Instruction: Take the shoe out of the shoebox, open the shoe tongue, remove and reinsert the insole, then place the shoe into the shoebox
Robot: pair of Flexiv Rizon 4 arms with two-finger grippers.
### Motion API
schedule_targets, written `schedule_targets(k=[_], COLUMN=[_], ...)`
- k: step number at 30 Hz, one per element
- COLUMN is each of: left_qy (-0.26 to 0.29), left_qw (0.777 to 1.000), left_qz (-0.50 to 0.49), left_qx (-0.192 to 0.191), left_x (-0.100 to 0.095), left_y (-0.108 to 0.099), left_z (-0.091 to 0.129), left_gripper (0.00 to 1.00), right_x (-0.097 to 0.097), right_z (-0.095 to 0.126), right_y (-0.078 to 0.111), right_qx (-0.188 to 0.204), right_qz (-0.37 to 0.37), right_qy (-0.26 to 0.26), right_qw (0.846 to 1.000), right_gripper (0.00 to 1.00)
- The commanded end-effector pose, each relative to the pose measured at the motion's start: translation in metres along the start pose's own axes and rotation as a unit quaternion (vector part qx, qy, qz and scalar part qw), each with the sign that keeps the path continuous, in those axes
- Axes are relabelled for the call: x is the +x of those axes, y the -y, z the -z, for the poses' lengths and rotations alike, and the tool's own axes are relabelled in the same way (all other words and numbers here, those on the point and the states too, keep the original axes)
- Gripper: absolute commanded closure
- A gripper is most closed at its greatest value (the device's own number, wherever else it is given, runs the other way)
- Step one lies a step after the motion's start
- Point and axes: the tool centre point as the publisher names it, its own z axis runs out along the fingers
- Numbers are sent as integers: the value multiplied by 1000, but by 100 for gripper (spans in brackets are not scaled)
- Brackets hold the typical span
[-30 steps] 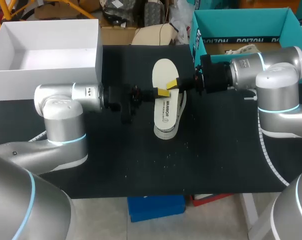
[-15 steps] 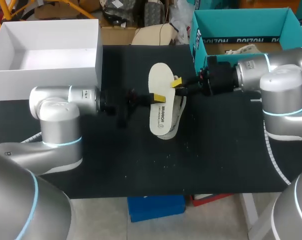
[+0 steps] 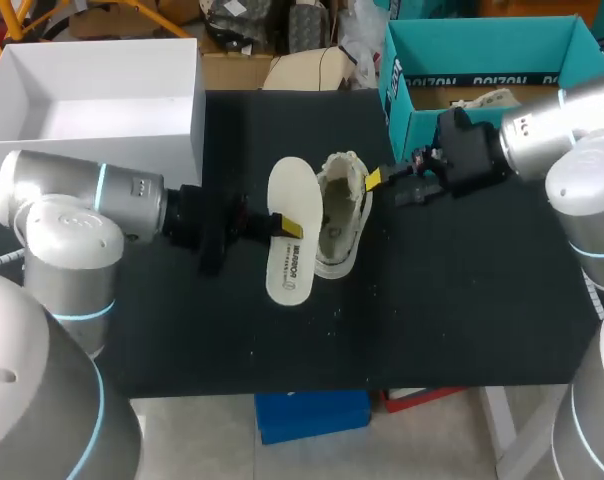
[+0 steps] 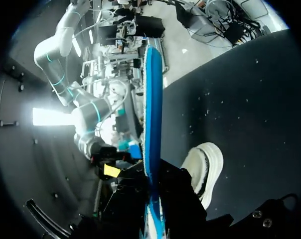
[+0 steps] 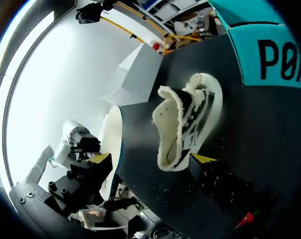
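A pale low shoe (image 3: 340, 215) stands upright in the middle of the black table. Left of it my left gripper (image 3: 282, 222) is shut on the white insole (image 3: 285, 268), which is out of the shoe and beside it. In the left wrist view the insole (image 4: 151, 109) stands edge-on, blue underside showing, clamped between the fingers, with the shoe (image 4: 206, 164) to one side. My right gripper (image 3: 380, 180) is open just right of the shoe, touching nothing. One of its yellow fingertips (image 5: 203, 158) sits close to the shoe (image 5: 183, 124). The teal shoebox (image 3: 422, 85) stands at the back right.
A large white box (image 3: 92, 130) stands at the back left, behind my left arm. The black table top (image 3: 432, 300) lies bare in front of the shoe and to its right.
My left gripper has drawn the insole leftward off the shoe. My right gripper has opened, let go of the shoe and pulled back to the right.
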Motion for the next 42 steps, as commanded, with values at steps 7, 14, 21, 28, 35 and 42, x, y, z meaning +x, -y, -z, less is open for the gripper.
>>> schedule_targets(k=[7, 14, 21, 28, 35, 42], left_qy=[-87, -43, -54, -95, -135, -134], left_qw=[996, 998, 993, 984, 966, 961], left_qz=[1, 40, 76, 100, 149, 160], left_qx=[4, 26, 76, 109, 162, 181], left_x=[-5, -5, 2, 2, 4, 15], left_y=[6, 9, 22, 34, 51, 54], left_z=[16, 20, 18, 21, 18, 10], left_gripper=[100, 100, 100, 100, 100, 100], right_x=[7, 11, 14, 16, 16, 16], right_z=[9, 10, 15, 24, 25, 25], right_y=[4, 8, 20, 32, 34, 34], right_qx=[1, -2, -9, -36, -42, -42], right_qz=[20, 75, 113, 155, 164, 164], right_qy=[135, 186, 222, 252, 258, 258], right_qw=[991, 980, 968, 955, 951, 951], right_gripper=[0, 0, 0, 0, 0, 0])
